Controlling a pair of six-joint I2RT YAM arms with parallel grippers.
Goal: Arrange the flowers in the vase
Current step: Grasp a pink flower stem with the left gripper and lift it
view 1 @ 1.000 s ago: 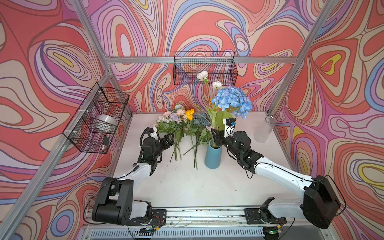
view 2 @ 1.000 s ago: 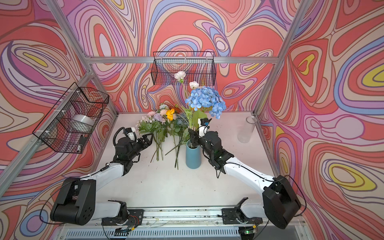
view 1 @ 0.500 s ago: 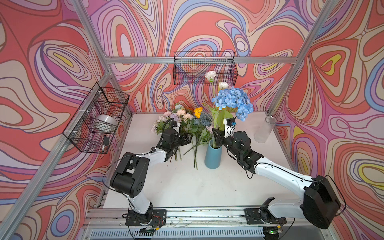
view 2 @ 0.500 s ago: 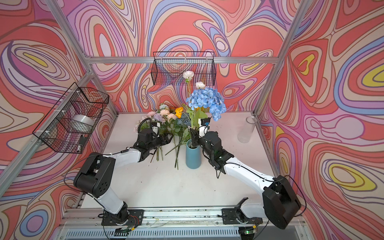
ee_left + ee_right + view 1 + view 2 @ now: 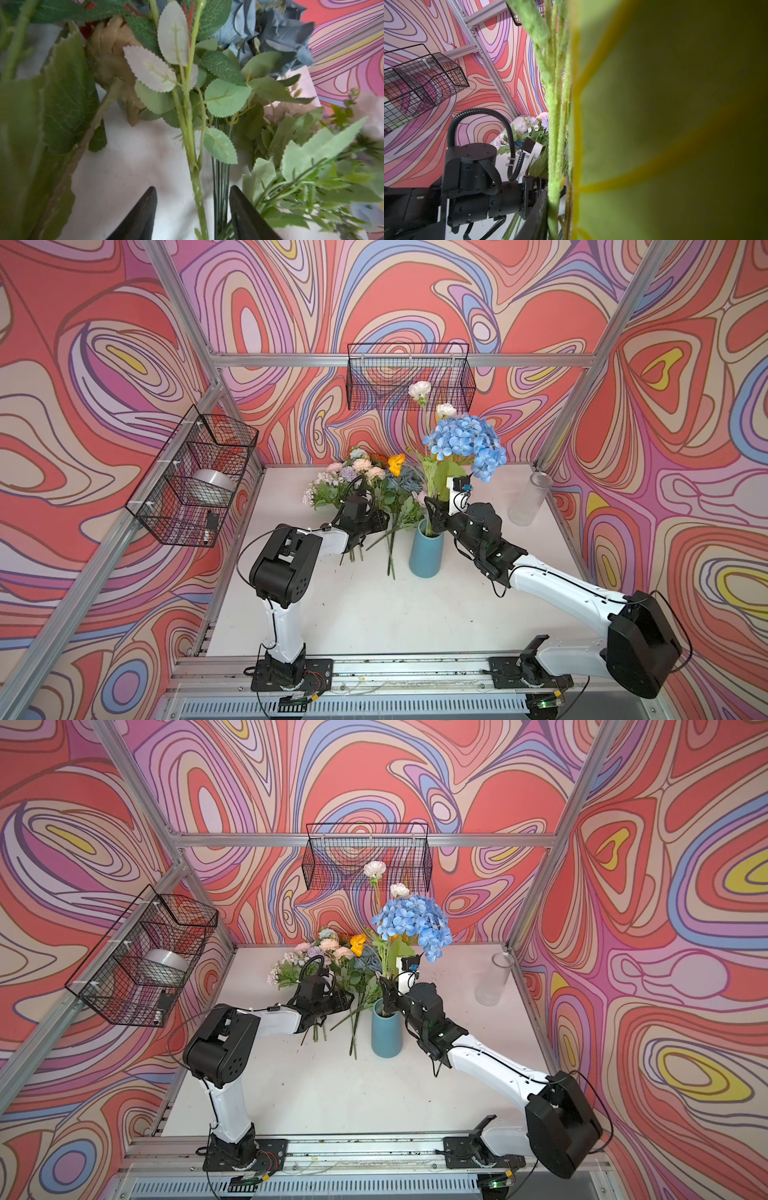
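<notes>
Our left tool [image 5: 192,189] has swung in from the left of the counter [image 5: 374,614] to the flowers [image 5: 365,485] piled left of the vase [image 5: 426,551]. Its jaws, narrowing but still apart, now straddle a pale green stem [image 5: 189,141], so the next pick looks close. Our right tool [image 5: 434,512] sits at the vase mouth by the hydrangea [image 5: 465,443] stems; whether it pinches them we cannot tell

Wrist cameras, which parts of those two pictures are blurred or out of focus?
Left wrist view: the big leaf at the edge is soft and the leafy sprays smear, while the middle stem is sharp. Right wrist view: a close leaf is a dark green blur over half the frame; the wire basket behind is crisp.
</notes>
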